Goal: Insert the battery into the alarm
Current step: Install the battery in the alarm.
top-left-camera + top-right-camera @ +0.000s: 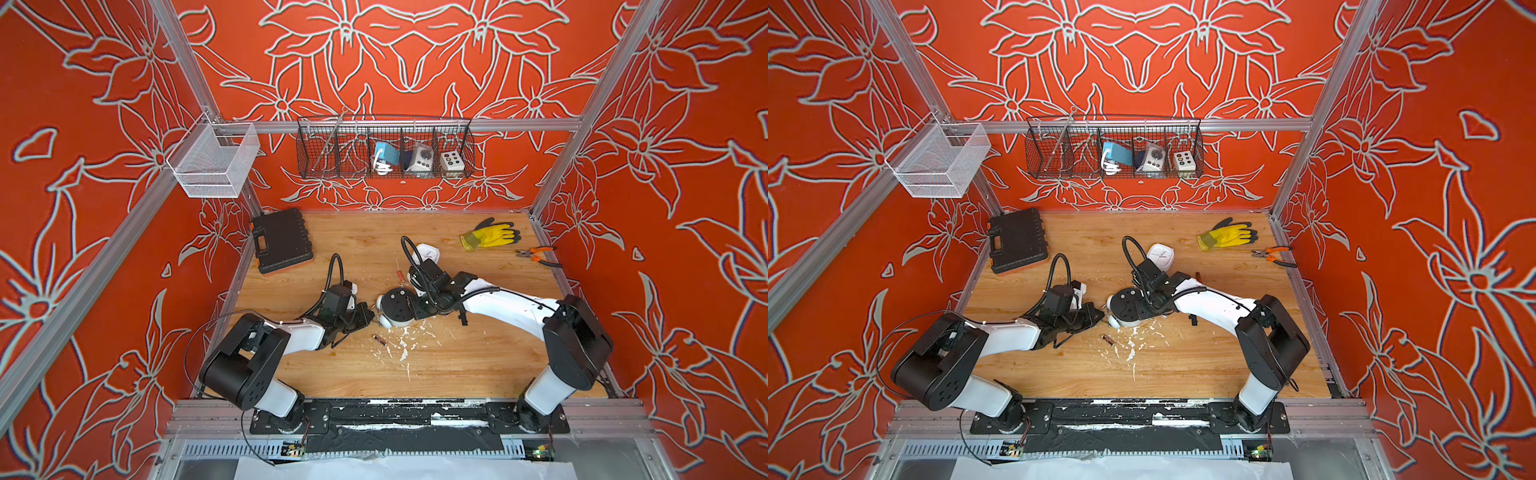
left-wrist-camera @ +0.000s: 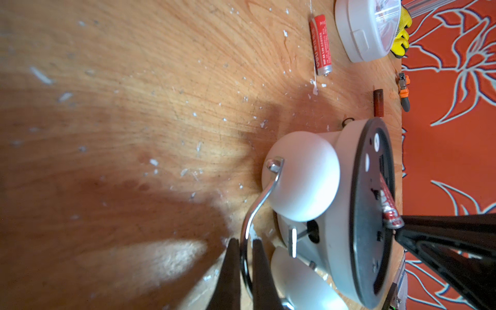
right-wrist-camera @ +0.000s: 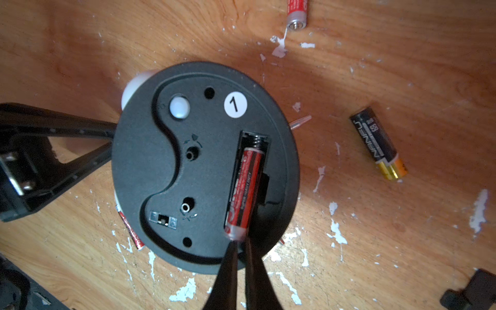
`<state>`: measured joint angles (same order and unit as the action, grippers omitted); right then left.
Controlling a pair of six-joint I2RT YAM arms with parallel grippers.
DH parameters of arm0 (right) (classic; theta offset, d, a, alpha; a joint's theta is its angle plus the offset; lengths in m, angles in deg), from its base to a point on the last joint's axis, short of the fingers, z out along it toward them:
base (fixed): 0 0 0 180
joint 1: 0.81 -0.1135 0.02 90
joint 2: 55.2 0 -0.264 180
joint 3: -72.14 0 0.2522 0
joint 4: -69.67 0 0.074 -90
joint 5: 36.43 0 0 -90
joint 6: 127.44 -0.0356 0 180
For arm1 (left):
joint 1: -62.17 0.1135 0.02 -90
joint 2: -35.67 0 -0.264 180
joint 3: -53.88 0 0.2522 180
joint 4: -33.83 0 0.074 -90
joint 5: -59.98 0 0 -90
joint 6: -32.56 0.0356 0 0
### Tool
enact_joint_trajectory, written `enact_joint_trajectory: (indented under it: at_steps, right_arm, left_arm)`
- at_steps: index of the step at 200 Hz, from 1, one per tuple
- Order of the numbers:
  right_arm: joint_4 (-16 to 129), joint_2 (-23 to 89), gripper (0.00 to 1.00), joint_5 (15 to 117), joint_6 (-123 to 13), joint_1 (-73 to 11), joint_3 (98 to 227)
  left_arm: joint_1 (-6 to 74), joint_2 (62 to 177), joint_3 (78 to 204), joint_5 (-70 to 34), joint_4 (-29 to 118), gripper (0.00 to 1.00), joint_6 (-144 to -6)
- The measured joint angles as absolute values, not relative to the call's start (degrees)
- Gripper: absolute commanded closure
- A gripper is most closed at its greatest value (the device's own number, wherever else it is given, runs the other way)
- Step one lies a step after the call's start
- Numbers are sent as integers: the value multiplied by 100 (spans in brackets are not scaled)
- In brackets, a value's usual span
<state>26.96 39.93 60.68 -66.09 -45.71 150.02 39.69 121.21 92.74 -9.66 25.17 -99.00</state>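
Seating step: red battery [image 3: 245, 188], lower centre of frame, lies tilted in alarm clock [image 3: 188, 166] bay [image 3: 255, 139], near end raised; right pincer [image 3: 240, 249] nearly closed, tips against that end; left pincer [image 2: 245, 243] clamps handle [image 2: 257, 206]. Next: press flat.

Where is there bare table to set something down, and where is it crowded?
Bare table: far edge between toolbox and white clock; near strip along the base rail. Crowded: centre, around the alarm, a loose battery and paint flecks.

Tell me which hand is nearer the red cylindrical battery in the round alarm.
Right. The right hand touches the red cylindrical battery at its raised end; the left hand, beside the round black-backed alarm, grips its metal handle.
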Motion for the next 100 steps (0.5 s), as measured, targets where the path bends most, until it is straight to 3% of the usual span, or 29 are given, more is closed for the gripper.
enact_joint_trajectory:
  at_steps: [100]
  right_arm:
    - [2779, 3650, 76, 6073, -6482, -4571, 14853]
  left_arm:
    - [3967, 12158, 9486, -1069, 2871, 100, -9832]
